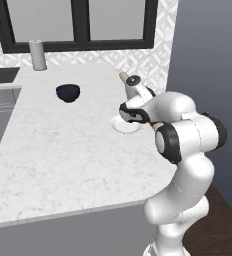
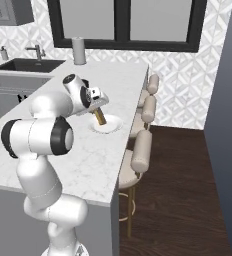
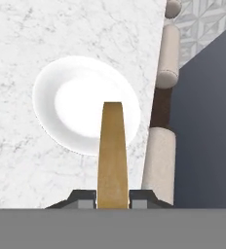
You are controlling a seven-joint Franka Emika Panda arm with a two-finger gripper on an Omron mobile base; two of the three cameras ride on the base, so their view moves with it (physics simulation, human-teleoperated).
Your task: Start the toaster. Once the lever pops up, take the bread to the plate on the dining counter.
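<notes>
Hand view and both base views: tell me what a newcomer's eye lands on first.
The tan bread, clamped edge-on in the gripper, hangs right over the white plate near the dining counter's right edge. Further back on the marble sits a dark bowl. Padded stools line the counter's right side.

— Where do your base views sit?
— Behind the arm, left and right, looking forward and down; you see the plate [image 1: 124, 125] on the dining counter [image 1: 63, 150] in both.
— And your hand view?
— Close above that plate [image 3: 81, 104], facing down onto it.
</notes>
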